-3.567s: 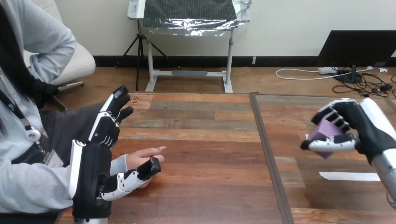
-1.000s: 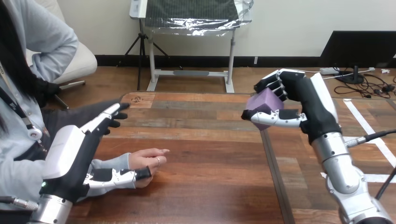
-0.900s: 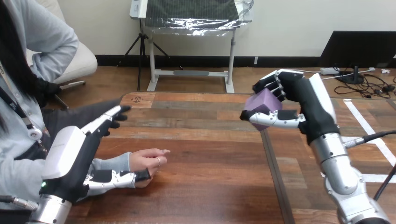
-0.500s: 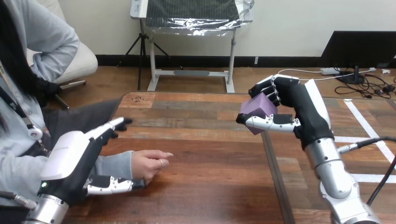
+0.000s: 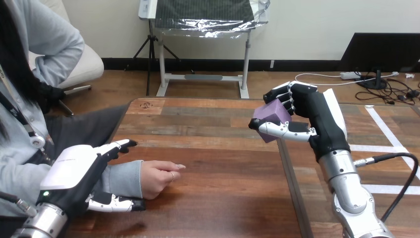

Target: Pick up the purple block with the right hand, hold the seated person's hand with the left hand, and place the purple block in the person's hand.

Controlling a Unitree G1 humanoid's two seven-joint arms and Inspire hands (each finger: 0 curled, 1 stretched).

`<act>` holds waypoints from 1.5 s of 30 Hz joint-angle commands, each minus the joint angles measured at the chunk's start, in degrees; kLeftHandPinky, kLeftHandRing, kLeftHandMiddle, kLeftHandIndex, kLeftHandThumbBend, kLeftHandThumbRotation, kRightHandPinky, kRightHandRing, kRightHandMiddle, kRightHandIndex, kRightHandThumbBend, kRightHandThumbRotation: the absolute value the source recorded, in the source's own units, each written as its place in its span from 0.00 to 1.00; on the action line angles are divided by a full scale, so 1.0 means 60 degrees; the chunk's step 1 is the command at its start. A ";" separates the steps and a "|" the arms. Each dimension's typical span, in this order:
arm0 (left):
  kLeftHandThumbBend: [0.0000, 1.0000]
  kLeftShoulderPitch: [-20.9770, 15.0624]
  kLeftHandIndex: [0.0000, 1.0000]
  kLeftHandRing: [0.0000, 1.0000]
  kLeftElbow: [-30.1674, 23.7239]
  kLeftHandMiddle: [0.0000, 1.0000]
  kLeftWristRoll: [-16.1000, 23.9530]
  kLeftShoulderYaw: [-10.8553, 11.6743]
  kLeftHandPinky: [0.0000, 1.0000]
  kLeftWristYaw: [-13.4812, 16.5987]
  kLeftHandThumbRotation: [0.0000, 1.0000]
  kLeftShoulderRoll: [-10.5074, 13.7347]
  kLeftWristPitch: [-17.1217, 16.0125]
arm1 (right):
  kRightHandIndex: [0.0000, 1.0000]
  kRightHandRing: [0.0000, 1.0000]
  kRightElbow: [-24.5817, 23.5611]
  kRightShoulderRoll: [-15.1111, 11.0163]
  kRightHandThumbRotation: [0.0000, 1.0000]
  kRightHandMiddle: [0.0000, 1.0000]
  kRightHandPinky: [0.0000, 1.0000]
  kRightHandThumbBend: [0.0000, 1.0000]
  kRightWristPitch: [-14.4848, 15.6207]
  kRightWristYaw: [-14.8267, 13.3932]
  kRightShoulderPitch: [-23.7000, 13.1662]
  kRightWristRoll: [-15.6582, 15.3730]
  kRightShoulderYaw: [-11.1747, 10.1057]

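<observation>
Head view: right hand (image 5: 317, 116), centre right of frame, has fingers (image 5: 280, 96) and thumb curled round the purple block (image 5: 270, 119), carried clear above the tabletop (image 5: 218, 163). Left hand (image 5: 74, 171), lower left, has fingers straight over the grey sleeve (image 5: 121, 176) and thumb along its near side, not closed on it. Risk: person's hand (image 5: 157, 177) lies loosely curled, not opened upward, well apart from the block; a block released onto it would likely roll off. Risk: the left hand brackets forearm rather than hand. Contact under the left palm is hidden; the block's far faces are covered.
</observation>
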 commanded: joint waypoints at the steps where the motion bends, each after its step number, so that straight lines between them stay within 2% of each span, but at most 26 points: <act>1: 1.00 -0.0957 0.84 0.75 0.0107 0.80 0.0127 -0.0363 0.68 0.0041 0.43 0.0330 0.0220 | 0.49 0.39 -0.0161 0.0096 0.00 0.47 0.34 0.76 -0.0385 -0.0037 -0.0389 0.0139 -0.0211; 5: 1.00 -0.1136 0.83 0.75 0.0202 0.80 0.0306 -0.0672 0.68 -0.0055 0.43 0.0441 0.0517 | 0.49 0.39 -0.0202 0.0167 0.00 0.47 0.34 0.76 -0.0444 0.0044 -0.0351 0.0232 -0.0244; 14: 1.00 -0.1420 0.80 0.73 0.0367 0.77 0.0523 -0.1152 0.67 -0.0094 0.32 0.0592 0.0752 | 0.49 0.39 -0.0366 0.0310 0.00 0.47 0.34 0.76 -0.0414 0.0319 -0.0250 0.0578 -0.0329; 23: 1.00 -0.1689 0.75 0.70 0.0492 0.73 0.0874 -0.1656 0.64 -0.0060 0.23 0.0732 0.1094 | 0.49 0.39 -0.0589 0.0385 0.00 0.47 0.33 0.75 -0.0320 0.0419 -0.0118 0.0704 -0.0345; 36: 1.00 -0.2112 0.66 0.58 0.1229 0.63 0.1149 -0.2228 0.54 0.0125 0.07 0.0673 0.1401 | 0.49 0.39 -0.0847 0.0415 0.00 0.46 0.33 0.75 -0.0269 0.0515 0.0070 0.0776 -0.0350; 45: 0.99 -0.2285 0.59 0.51 0.1497 0.55 0.1280 -0.2606 0.47 0.0293 0.01 0.0647 0.1599 | 0.50 0.39 -0.1024 0.0474 0.00 0.46 0.33 0.76 -0.0241 0.0598 0.0204 0.0796 -0.0398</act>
